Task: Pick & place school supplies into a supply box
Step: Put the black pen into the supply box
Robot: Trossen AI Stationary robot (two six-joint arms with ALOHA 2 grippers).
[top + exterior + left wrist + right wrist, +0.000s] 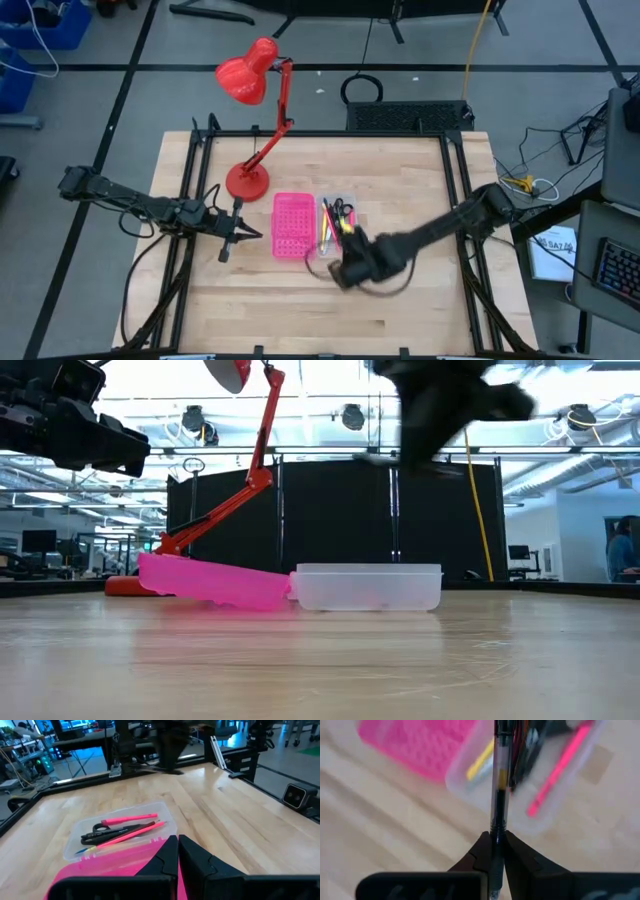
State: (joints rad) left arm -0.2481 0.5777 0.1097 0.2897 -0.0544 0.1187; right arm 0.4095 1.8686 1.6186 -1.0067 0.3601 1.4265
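Note:
The clear supply box (337, 226) stands at mid-table and holds pink pens (127, 819), a yellow pencil (480, 765) and black-handled scissors (107, 831). My right gripper (495, 840) hovers just off the box's near end (343, 266), shut on a clear-barrelled pen (498, 780). My left gripper (177, 847) is shut and hangs in the air left of the pink perforated tray (291, 224). In the low view the pink tray (215, 582) sits tilted, its right edge up against the clear box (368, 587). My right gripper pinches the pen's barrel (496, 827) between its two fingers. The pen lies along the fingers and runs back between them. Its long free part sticks out past the fingertips over the clear box (470, 780). The pen is lifted clear of table and box.
A red desk lamp (254, 120) stands on its round base (247, 182) at the far left of the table, just behind the pink tray. Bare wooden tabletop (400, 310) lies near and to the right. Black frame rails (470, 260) run along both table sides.

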